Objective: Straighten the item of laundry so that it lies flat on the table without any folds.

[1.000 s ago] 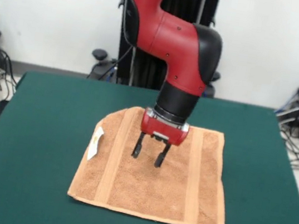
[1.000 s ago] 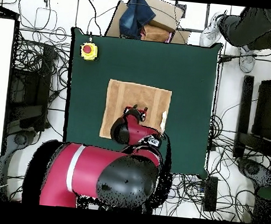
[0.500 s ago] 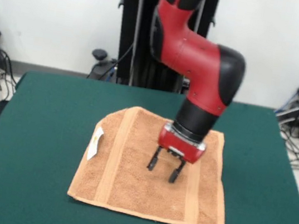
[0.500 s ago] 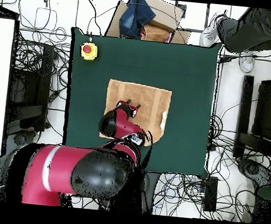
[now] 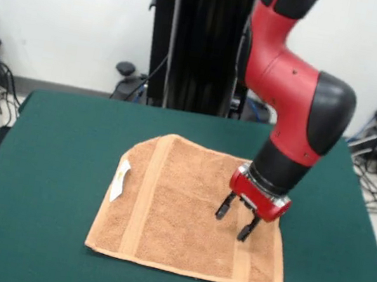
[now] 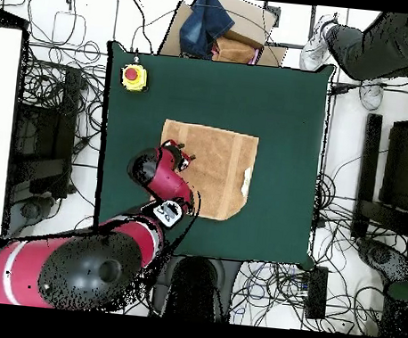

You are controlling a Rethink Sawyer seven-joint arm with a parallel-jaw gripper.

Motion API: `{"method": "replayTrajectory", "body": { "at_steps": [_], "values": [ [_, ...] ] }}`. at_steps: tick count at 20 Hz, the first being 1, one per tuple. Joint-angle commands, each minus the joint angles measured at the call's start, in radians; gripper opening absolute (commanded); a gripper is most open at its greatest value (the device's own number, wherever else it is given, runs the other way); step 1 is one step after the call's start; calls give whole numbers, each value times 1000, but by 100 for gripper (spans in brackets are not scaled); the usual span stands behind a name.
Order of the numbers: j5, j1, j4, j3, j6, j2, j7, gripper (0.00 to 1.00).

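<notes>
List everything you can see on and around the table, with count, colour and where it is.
towel: one, orange-tan, spread mid-table, far corner in the front view cut off at a slant
tag: one, white, on the towel's edge away from the arm
table: one, dark green top, under the towel
button: one, red on a yellow base, table corner in the overhead view
box: one, brown, with blue cloth on it, on the floor past the table
person: one, legs and shoe, overhead view's top right corner
arm: one, red and black, over the towel's side
pincer: one, black fingers, open, above the towel's band
</notes>
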Motion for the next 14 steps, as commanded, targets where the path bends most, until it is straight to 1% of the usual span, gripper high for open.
{"method": "replayTrajectory", "body": {
  "at_steps": [1, 4, 6, 8, 9, 11, 14],
  "values": [
    [239, 17, -250, -212, 371, 213, 520, 100],
    [216, -19, -353, -243, 422, 278, 624, 100],
    [196, -34, -409, -273, 450, 320, 654, 100],
    [185, -47, -434, -277, 437, 340, 649, 100],
    [184, -52, -436, -266, 421, 339, 652, 100],
    [176, -42, -456, -301, 447, 350, 723, 100],
    [139, -21, -468, -345, 527, 325, 805, 100]
  ]
}}
